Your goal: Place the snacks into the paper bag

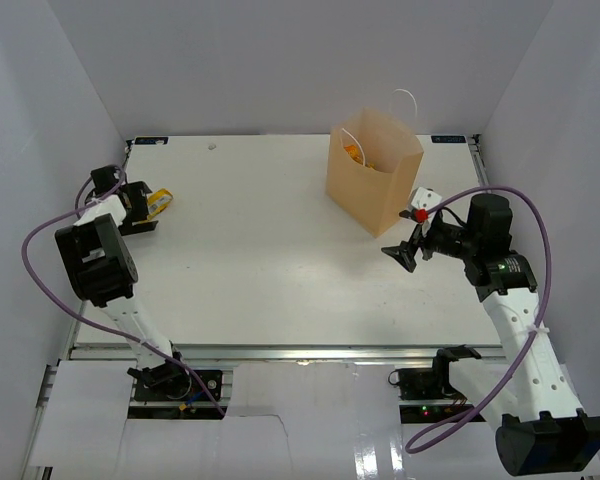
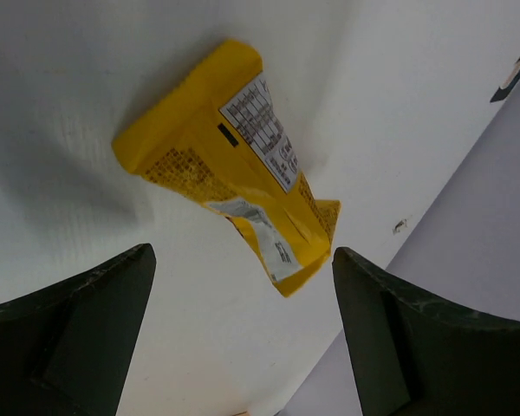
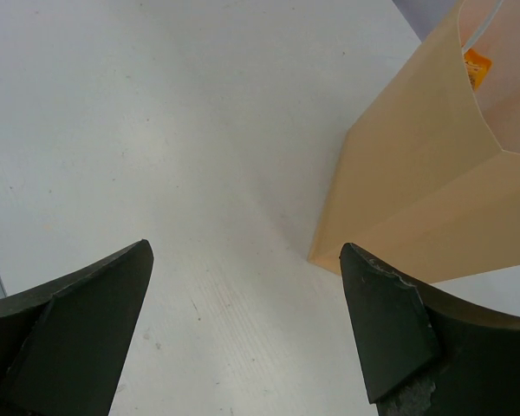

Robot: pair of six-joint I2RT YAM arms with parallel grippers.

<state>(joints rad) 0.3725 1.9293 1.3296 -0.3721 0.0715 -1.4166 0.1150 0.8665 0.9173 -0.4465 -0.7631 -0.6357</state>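
Over on the far right of the white table (image 1: pixel 250 280), seen from above, the paper bag (image 1: pixel 375 185) stands upright with its mouth open, a white cord handle (image 1: pixel 408 97) curling up behind it and something orange (image 1: pixel 355 152) showing inside. The right gripper (image 1: pixel 400 256) hangs just beside the bag's near corner, apart from it. At the table's left edge, the left gripper (image 1: pixel 152 210) sits low at a yellow packet (image 1: pixel 161 202).

Down at the left wrist, the jaws stand wide. The yellow packet lies flat on the table, printed label up. Its crumpled near end reaches in between the two dark fingers (image 2: pixel 78 338) without touching either.

Down at the right wrist, the jaws are also spread wide and hold nothing, with bare table between the fingertips (image 3: pixel 399 329). The bag rises ahead and to the right, one vertical corner facing the camera, and a scrap of orange wrapper peeks over its rim.
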